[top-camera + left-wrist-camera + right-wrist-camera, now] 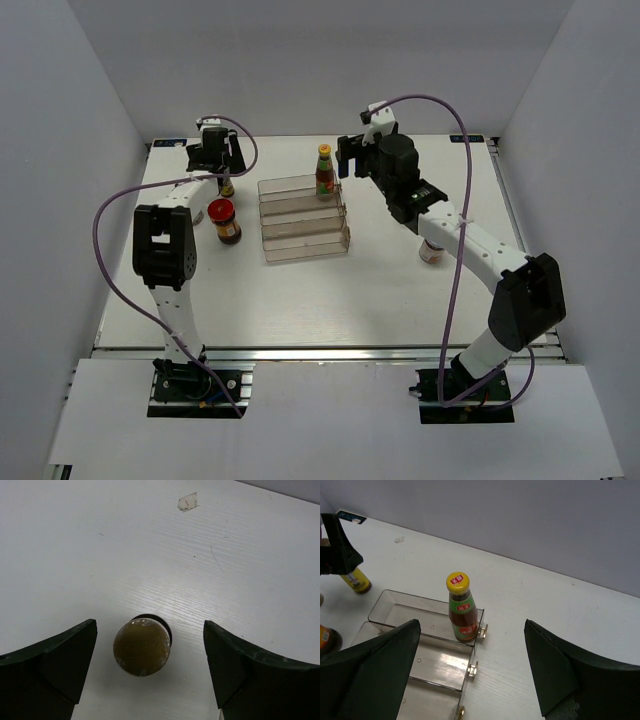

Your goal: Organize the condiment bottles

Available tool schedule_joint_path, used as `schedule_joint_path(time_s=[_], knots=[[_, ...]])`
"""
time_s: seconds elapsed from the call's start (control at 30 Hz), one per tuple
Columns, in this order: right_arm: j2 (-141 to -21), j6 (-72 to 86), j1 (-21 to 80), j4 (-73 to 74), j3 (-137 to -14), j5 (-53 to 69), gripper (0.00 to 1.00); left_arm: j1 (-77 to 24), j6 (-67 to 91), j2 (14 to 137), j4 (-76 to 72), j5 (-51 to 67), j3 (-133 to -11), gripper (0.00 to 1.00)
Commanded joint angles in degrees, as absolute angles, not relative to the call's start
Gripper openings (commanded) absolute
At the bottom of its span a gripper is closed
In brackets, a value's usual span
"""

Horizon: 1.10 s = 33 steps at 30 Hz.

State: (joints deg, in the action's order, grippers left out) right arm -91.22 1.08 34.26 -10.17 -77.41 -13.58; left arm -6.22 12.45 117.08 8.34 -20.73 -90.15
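The tall red-sauce bottle (324, 172) with a yellow cap stands upright on the back right step of the clear rack (303, 220); it also shows in the right wrist view (460, 611). My right gripper (347, 158) is open and empty, just right of and above it (471, 647). My left gripper (222, 168) is open directly above the slim brown bottle (227, 187), whose brown cap (142, 646) sits between the fingers, nearer the left one, untouched. The red-lidded dark jar (223, 220) stands left of the rack. The white-lidded jar (431, 251) is partly hidden under my right arm. The shaker is mostly hidden.
The rack's lower steps (435, 665) hold nothing. A pale object (197, 216) peeks out beside my left arm. Grey walls close in the table at the back and both sides. A small chip (187, 501) marks the tabletop beyond the brown bottle.
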Motion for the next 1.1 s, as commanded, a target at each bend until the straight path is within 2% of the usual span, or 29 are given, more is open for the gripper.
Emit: schedule_joint_path(time_s=[0.0,0.13,0.2,0.27,0.33,0.43,0.47,0.77,1.07], knots=[[-87.81,1.14,34.54,-11.77,-75.24,-16.69,0.89,-5.98,10.2,116.89,4.22,-19.16,-92.9,0.92],[-86.84,1.14,34.45,-12.13,-73.74,-17.14,0.89,-5.98,9.84,115.93,0.89,-18.46,-90.36,0.74],[-86.57,1.23,34.45,-12.13,-73.22,-17.66,0.89,-5.98,8.53,114.61,-2.98,-18.37,-87.81,0.69],[-86.22,1.32,34.54,-13.01,-72.34,-18.37,0.89,-5.98,6.95,114.17,-4.74,-17.93,-86.93,0.59],[-85.7,1.23,34.54,-12.92,-71.81,-18.9,0.89,-5.98,6.33,114.17,-4.75,-18.02,-86.84,0.5],[-84.55,1.05,34.54,-12.83,-71.11,-20.56,0.89,-5.98,5.19,114.52,-5.18,-18.72,-87.01,0.43],[-84.29,0.97,34.45,-12.92,-70.84,-20.83,0.89,-5.98,5.19,114.61,-4.58,-18.81,-87.1,0.34],[-81.04,1.05,34.54,-12.74,-68.12,-20.74,0.89,-6.06,5.45,110.22,-4.4,-18.28,-85.78,0.0],[-76.64,3.51,34.54,-11.35,-62.58,-23.81,0.89,-6.33,5.54,100.29,-7.82,-9.15,-82.88,0.0]])
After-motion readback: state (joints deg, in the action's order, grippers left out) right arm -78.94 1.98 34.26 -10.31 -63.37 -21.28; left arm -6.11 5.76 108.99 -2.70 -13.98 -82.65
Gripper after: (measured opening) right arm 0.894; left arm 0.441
